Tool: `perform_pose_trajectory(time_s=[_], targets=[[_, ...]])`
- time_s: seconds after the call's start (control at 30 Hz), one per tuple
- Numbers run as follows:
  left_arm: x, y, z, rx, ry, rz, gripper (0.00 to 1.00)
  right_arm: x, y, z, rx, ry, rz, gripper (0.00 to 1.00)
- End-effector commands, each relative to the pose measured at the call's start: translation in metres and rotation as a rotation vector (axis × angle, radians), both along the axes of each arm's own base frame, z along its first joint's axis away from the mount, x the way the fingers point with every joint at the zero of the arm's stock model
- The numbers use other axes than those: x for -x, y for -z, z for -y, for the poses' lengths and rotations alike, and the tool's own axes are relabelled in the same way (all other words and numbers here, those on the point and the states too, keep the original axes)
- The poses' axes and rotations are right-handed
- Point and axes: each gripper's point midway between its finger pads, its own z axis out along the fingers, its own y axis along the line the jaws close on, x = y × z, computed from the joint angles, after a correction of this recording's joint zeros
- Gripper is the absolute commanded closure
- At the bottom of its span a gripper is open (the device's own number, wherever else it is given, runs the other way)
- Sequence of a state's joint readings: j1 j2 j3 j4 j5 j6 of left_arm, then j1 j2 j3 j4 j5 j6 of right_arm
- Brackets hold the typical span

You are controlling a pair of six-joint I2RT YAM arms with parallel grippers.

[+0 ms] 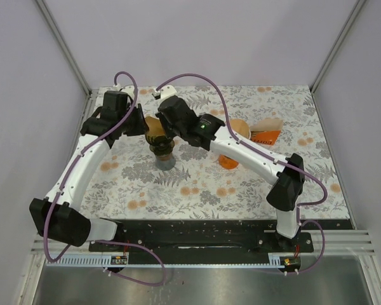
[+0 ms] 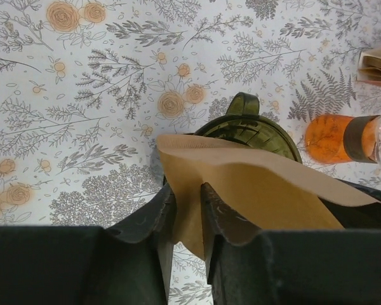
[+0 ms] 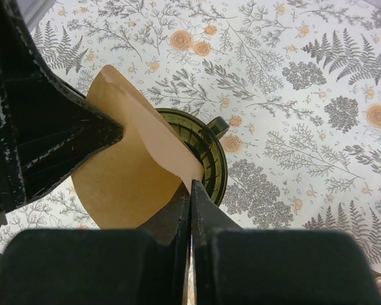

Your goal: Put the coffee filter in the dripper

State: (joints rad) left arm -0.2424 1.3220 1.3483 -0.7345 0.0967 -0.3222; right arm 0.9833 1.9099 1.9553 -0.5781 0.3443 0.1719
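Brown paper cone coffee filter (image 2: 254, 184) is held up betw. both hands, just above the dark green ribbed plastic dripper (image 2: 247, 127), not seated in it. Its lower part overlaps the dripper's mouth in both wrist views.

L hand (image 2: 187, 213): fingers (image 2: 157, 219) either side of filter's near edge, pinching the paper. R hand (image 3: 190, 197): fingers pressed together on the filter's opp. edge, right over the dripper rim.

Dripper stands upright on a clear glass server on the floral-print worktop (image 1: 197, 184), handle pointing away from L wrist cam.

Orange vessel w/ dark band (image 2: 327, 136) lies on the worktop to the dripper's right, apart from it. Beige paper stack (image 2: 378, 67) sits further back at frame edge.
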Motion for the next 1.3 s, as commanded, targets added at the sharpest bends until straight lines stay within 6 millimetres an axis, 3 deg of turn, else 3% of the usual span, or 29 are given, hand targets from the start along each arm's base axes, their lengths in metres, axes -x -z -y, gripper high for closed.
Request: perform_pose_trajectory(time_s=[0.0, 0.2, 0.43, 0.53, 0.67, 0.9, 1.27], targets=[[-0.01, -0.006, -0.005, -0.039, 0.014, 0.041, 0.81, -0.007, 0.003, -0.008, -0.059, -0.016, -0.032, 1.0], [-0.008, 0.004, -0.007, -0.093, 0.07, 0.025, 1.0, -0.015, 0.005, -0.006, -0.068, -0.025, -0.045, 1.0], [-0.006, 0.004, -0.011, -0.201, 0.192, 0.026, 1.0, -0.023, -0.003, -0.006, -0.053, -0.032, -0.02, 0.74], [-0.006, 0.002, -0.011, -0.221, 0.218, 0.017, 1.0, -0.028, -0.006, -0.008, -0.039, -0.047, 0.004, 0.71], [-0.006, 0.001, -0.01, -0.241, 0.261, 0.033, 1.0, -0.031, -0.003, -0.015, -0.022, -0.076, 0.006, 0.77], [-0.006, -0.002, -0.004, -0.232, 0.308, 0.051, 1.0, -0.037, 0.005, -0.011, -0.021, -0.068, -0.019, 1.0], [-0.014, 0.002, 0.011, -0.199, 0.371, 0.056, 1.0, -0.033, 0.012, -0.006, -0.051, -0.096, -0.003, 1.0]])
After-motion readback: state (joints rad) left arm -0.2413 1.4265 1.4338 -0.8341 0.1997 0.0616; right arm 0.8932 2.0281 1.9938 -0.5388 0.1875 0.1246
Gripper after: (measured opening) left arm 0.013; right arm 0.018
